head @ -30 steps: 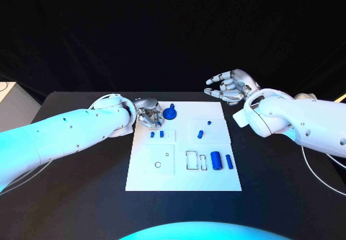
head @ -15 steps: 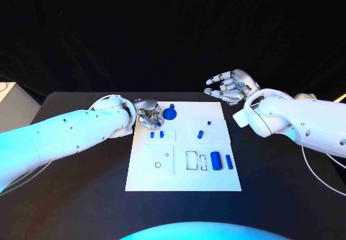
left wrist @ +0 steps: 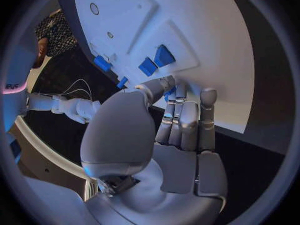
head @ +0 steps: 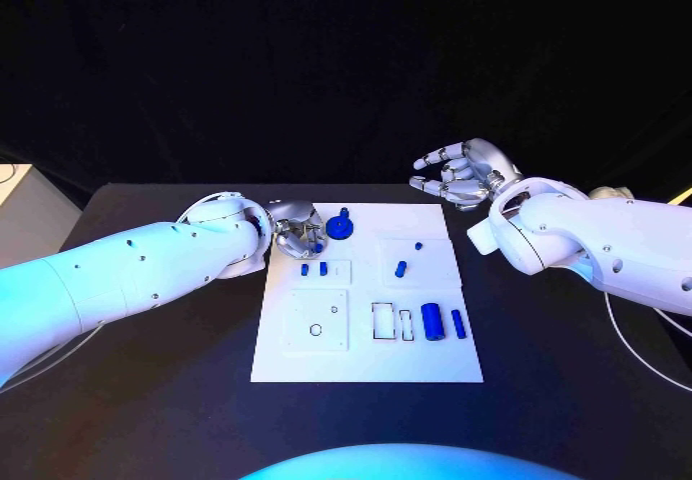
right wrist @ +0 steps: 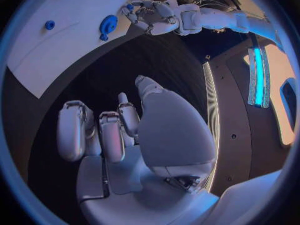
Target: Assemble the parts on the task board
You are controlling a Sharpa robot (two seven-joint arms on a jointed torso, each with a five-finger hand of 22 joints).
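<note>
The white task board (head: 368, 355) lies in the middle of the black table. My left hand (head: 296, 230) sits over its far left corner, thumb and fingers (left wrist: 181, 115) closed on what looks like a small blue part (left wrist: 169, 92). Just right of that hand stands a round blue part (head: 340, 226). Two small blue parts (head: 315, 268) lie side by side below it, and two more (head: 401, 267) lie mid-board. Two blue cylinders (head: 431, 321) rest at the board's right. My right hand (head: 462, 172) hangs raised beyond the far right corner, fingers curled in, holding nothing.
Recesses show in the board: a square plate with a ring and a small hole (head: 316, 322), and rectangular slots (head: 384, 320) beside the cylinders. Bare black table (head: 159, 400) lies on both sides of the board.
</note>
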